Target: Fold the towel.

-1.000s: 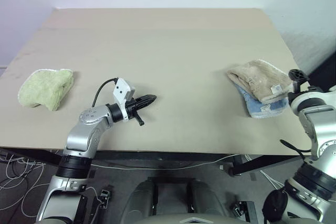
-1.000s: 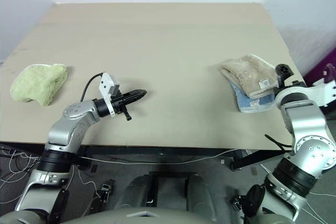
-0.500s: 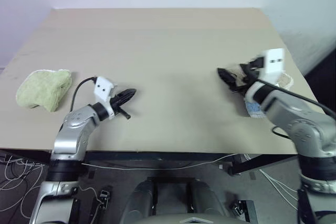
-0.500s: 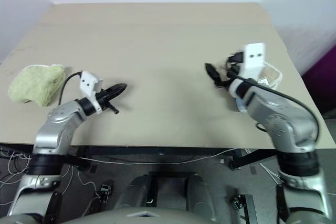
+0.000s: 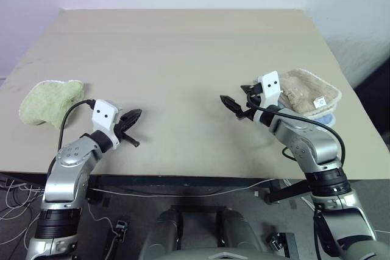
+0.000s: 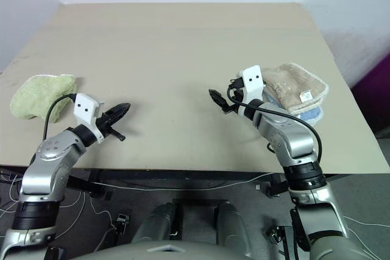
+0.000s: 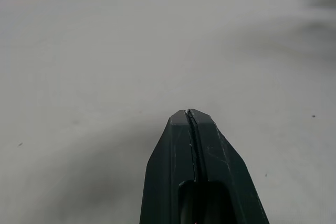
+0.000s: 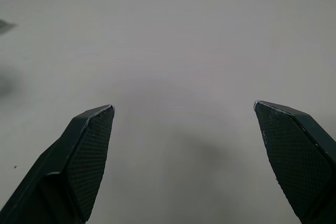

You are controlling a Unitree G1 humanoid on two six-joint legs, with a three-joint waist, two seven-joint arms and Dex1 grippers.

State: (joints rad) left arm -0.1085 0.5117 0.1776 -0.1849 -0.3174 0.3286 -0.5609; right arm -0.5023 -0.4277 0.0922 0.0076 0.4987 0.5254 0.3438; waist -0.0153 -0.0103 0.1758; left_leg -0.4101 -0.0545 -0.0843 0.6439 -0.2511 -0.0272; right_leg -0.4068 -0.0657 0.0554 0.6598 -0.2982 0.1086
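On the right side of the counter [image 5: 183, 47], the beige towel [image 5: 308, 92] is lying folded atop a light-blue cloth [image 5: 328, 117], its small white tag [image 5: 319, 101] facing up. Just beside it, toward the middle, the right gripper [image 5: 234, 106] is hovering level over bare counter with its fingers spread wide, holding nothing. Well apart on the left, the left gripper [image 5: 129, 118] is pointing toward the middle, its fingers pressed together and empty. Near the left edge, a light-green fuzzy cloth [image 5: 50, 101] is sitting bunched.
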